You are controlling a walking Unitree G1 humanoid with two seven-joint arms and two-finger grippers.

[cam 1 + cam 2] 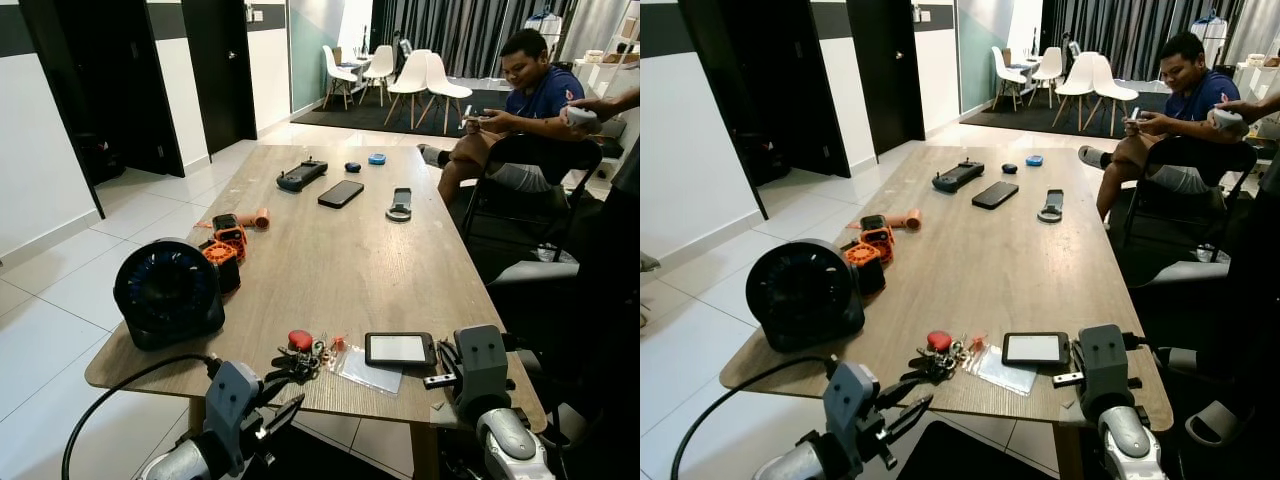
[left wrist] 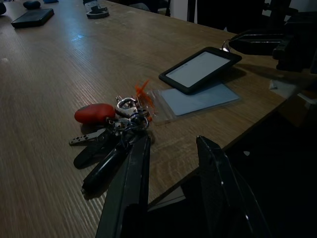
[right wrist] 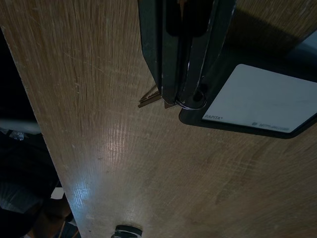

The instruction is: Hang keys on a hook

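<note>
- A bunch of keys [image 1: 938, 358] with a red fob lies near the wooden table's [image 1: 980, 260] near edge.
- The left gripper [image 1: 902, 408] hovers just short of them, fingers parted.
- The right gripper [image 1: 1080, 377] sits beside a small black tablet [image 1: 1036, 348].
- A black fan [image 1: 805, 295] stands at the near left.
- A person [image 1: 1170, 110] sits far right.

The key bunch [image 2: 111, 136] was lying flat on the wooden table [image 1: 330, 270], close to its near edge. It had a red oval fob [image 2: 94, 113], a couple of dark-headed keys fanned out toward the edge, one silvery key, a metal clasp and a little orange tag. It sat just beside a clear plastic card sleeve [image 2: 198, 98], seemingly touching its corner.
</note>
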